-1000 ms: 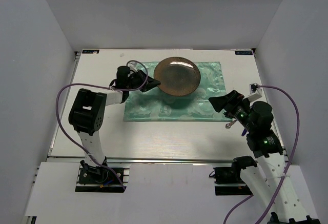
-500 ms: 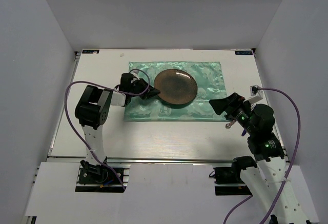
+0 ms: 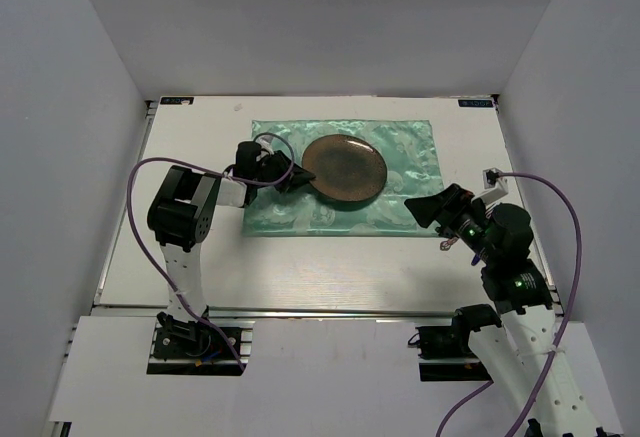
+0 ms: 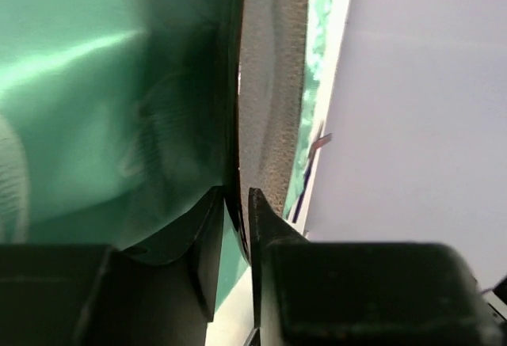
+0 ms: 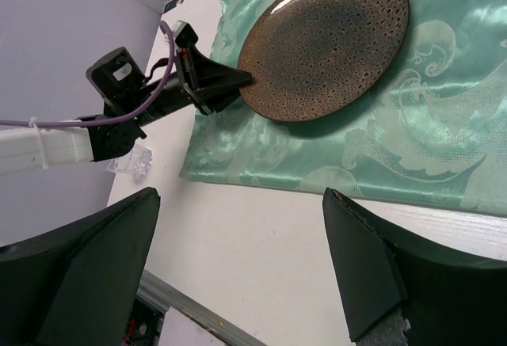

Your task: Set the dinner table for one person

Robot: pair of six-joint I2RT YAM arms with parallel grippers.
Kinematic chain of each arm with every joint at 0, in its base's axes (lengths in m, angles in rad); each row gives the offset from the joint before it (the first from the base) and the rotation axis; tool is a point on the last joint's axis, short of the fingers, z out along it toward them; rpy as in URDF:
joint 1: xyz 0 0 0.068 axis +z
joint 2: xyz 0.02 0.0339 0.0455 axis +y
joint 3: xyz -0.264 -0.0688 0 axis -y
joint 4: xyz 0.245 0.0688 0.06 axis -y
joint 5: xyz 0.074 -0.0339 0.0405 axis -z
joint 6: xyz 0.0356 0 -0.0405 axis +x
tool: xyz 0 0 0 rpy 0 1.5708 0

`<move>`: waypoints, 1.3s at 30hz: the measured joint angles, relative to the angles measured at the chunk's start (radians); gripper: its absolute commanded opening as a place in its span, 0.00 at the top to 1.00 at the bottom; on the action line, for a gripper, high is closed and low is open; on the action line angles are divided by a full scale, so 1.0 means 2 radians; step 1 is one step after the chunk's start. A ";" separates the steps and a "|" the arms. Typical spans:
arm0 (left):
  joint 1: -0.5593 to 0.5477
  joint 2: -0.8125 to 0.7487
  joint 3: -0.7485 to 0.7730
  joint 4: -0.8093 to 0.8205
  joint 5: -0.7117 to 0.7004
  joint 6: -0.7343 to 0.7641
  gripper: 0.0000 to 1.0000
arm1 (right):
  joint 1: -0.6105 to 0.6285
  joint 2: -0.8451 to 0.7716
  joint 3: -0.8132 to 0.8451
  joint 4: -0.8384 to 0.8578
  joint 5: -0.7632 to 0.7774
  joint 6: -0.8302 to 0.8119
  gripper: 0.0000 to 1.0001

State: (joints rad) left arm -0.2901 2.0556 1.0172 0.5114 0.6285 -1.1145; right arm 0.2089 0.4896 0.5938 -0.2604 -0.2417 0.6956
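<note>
Your right pincer (image 5: 238, 227) hangs over the table (image 3: 330, 267) at the near right corner of the placemat (image 3: 410, 147), spread wide and empty. The white table lies under the placemat and reaches past every edge of it. Over the placemat's left half, your left pincer (image 4: 236, 203) straddles the rim of the plate (image 3: 345, 169), nearly closed. Whether it pinches the rim, you cannot tell.
</note>
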 measured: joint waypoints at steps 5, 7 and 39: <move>-0.001 0.000 0.007 0.018 0.007 -0.002 0.56 | 0.000 -0.001 -0.002 -0.001 -0.003 0.000 0.11; -0.002 -0.001 0.007 0.009 0.004 0.004 0.02 | 0.000 -0.001 -0.002 0.000 -0.004 0.000 0.11; 0.188 -0.333 0.137 -0.843 -0.623 -0.054 0.02 | 0.023 0.203 0.020 0.074 -0.103 -0.046 0.11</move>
State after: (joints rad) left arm 0.0868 1.3899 1.2911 -1.1755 -0.6167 -1.2228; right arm 0.2539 0.8948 0.6338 -0.1127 -0.4469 0.6029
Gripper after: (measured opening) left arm 0.980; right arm 0.891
